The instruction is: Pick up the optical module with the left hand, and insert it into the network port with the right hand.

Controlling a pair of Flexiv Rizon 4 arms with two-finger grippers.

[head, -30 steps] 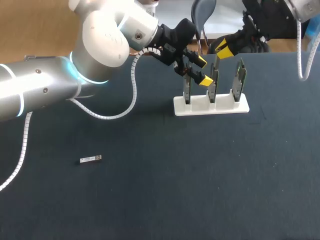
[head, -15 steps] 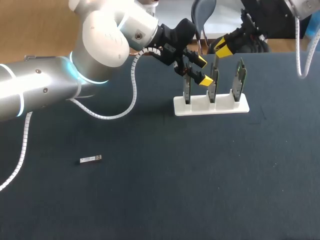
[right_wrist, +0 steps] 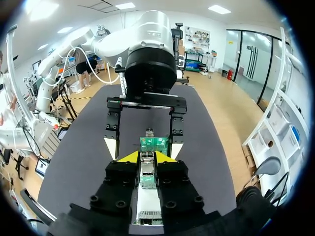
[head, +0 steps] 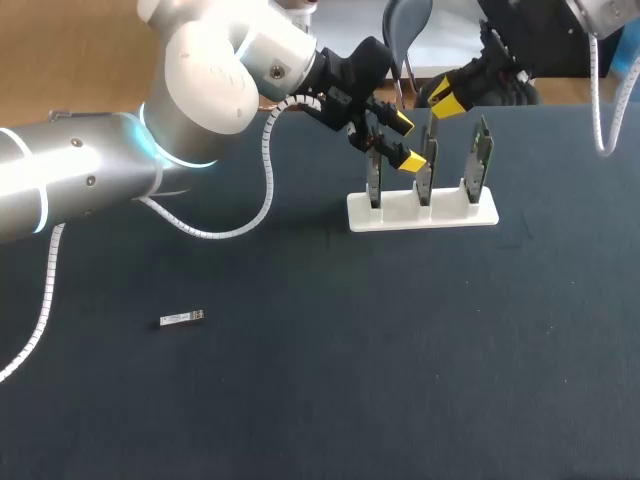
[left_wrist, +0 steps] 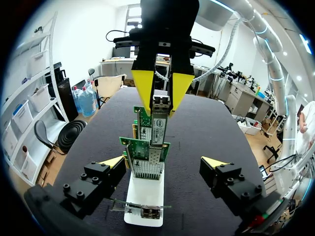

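In the head view, you had the left gripper (head: 405,141) at the left-most network card (head: 373,185) of three standing upright in the white stand (head: 470,214). Its fingers were spread to either side of the card and gripped nothing, probably to be on hand to steady it. The right gripper (head: 448,100) hung just above the middle card (head: 425,175), which I judge to be the insertion target. What it held was too small to make out here. A second optical module (head: 182,319) lay flat on the dark table (head: 350,380), well apart from the stand and both arms and untouched.

In the left wrist view, the left gripper (left_wrist: 163,162) stood wide apart, with the nearest network card (left_wrist: 146,160) between its fingers and neither finger touching it. Beyond that card, the right gripper (left_wrist: 160,96) pointed down with its yellow tips clamped on the optical module (left_wrist: 158,120). The module was held upright and in line with the row of cards, so that it could slide straight down into a port. Its lower end met the cards' upper edges. I could not tell whether it was seated.

In the right wrist view, the right gripper (right_wrist: 146,156) pinched the module (right_wrist: 146,169) from both sides, directly over the stand (right_wrist: 147,204). A card's green edge (right_wrist: 153,144) showed just ahead. Your left gripper (right_wrist: 143,148) faced it, spread wide and empty.
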